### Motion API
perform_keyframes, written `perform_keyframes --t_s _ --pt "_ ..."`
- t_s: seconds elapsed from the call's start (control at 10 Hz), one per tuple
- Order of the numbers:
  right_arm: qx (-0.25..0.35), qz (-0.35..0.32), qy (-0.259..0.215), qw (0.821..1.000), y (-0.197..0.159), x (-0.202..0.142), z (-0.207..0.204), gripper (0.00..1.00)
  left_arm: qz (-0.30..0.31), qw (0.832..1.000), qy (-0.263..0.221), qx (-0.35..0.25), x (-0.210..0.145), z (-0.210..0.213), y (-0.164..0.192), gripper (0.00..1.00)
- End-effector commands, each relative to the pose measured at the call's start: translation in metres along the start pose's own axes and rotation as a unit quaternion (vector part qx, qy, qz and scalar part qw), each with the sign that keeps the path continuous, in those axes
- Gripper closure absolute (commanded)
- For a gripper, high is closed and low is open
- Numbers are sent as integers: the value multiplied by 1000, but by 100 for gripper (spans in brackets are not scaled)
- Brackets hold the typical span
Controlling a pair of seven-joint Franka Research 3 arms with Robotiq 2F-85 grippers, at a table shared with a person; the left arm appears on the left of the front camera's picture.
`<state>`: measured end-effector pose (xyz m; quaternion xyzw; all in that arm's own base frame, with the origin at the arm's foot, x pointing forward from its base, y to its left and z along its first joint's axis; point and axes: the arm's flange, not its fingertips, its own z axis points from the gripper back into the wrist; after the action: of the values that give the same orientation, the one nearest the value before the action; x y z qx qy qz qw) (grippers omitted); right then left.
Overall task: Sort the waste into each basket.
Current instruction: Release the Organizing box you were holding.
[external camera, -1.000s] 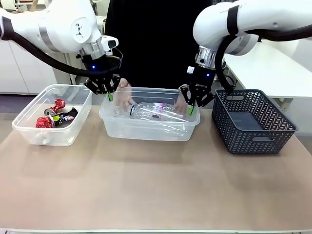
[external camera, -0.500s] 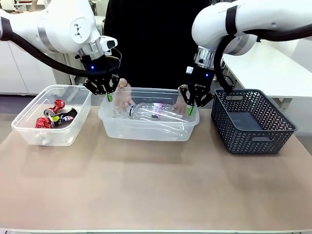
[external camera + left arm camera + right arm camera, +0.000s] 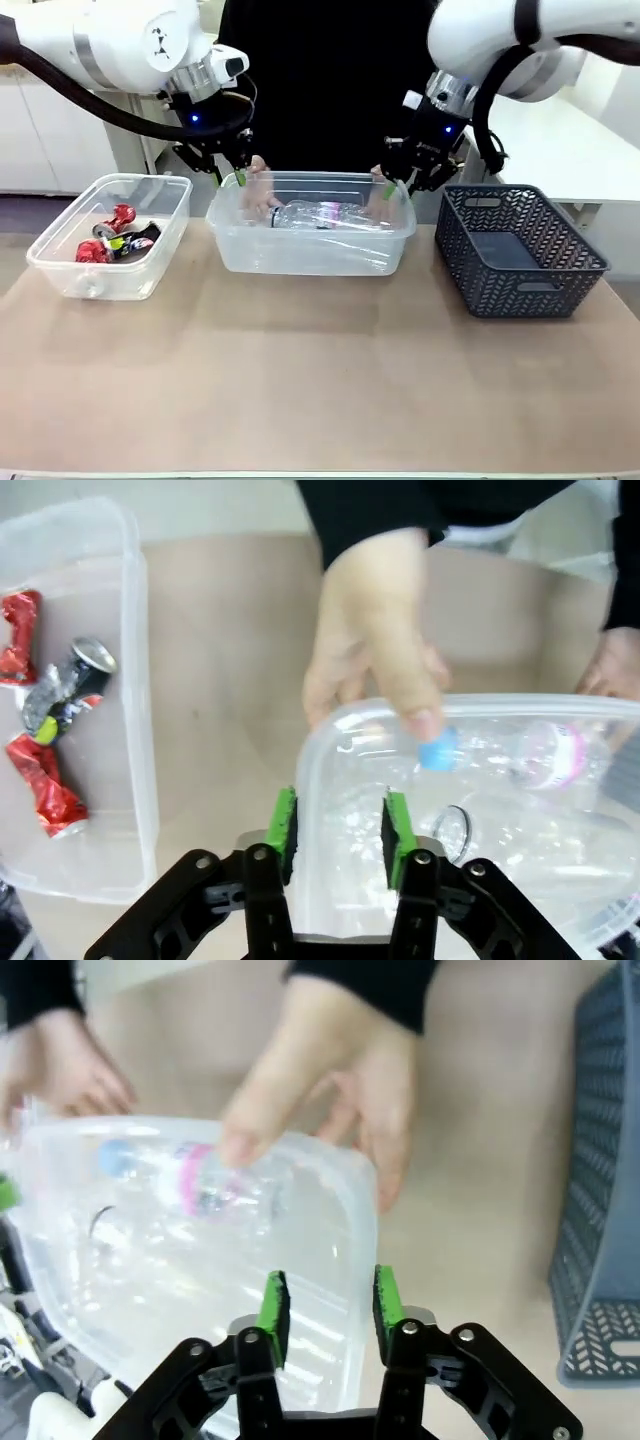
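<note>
Taking the clear rectangular plastic middle tub as landmark: a clear plastic bottle lies inside it. To its left stands a clear plastic tub with crushed red and silver cans inside. To its right stands a dark grey lattice basket. All three rest on the beige table.

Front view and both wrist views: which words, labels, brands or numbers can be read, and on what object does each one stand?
None can be read.
Bottle in the middle tub: pink label band, print too blurred.
Crushed cans in the left tub: markings too small and crumpled.
Left arm: a dark logo, not legible.
</note>
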<state>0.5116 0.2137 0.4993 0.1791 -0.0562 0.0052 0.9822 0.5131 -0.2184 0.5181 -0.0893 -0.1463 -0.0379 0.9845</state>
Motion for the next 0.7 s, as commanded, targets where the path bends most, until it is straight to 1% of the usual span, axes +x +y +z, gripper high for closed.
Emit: perform_keyframes --t_s 0.0,0.1,0.2,0.4,0.5,0.6 --pt "50 54 -44 996 -21 -44 13 18 -18 998 -68 0 -33 20 -4 15" --pt "59 59 -57 995 -25 -55 20 8 -27 997 -67 1 -45 22 -10 6" --pt "60 57 -83 993 -30 -67 23 0 -40 998 -42 -8 -55 21 -12 0" --pt "69 60 -121 988 -40 -83 26 0 -56 998 -5 -42 -74 20 -7 0" --pt "71 62 -119 988 -45 -83 23 0 -54 997 23 -50 -81 17 1 0" --pt "55 55 -91 993 -42 -68 13 0 -64 995 29 -65 -78 14 2 0"
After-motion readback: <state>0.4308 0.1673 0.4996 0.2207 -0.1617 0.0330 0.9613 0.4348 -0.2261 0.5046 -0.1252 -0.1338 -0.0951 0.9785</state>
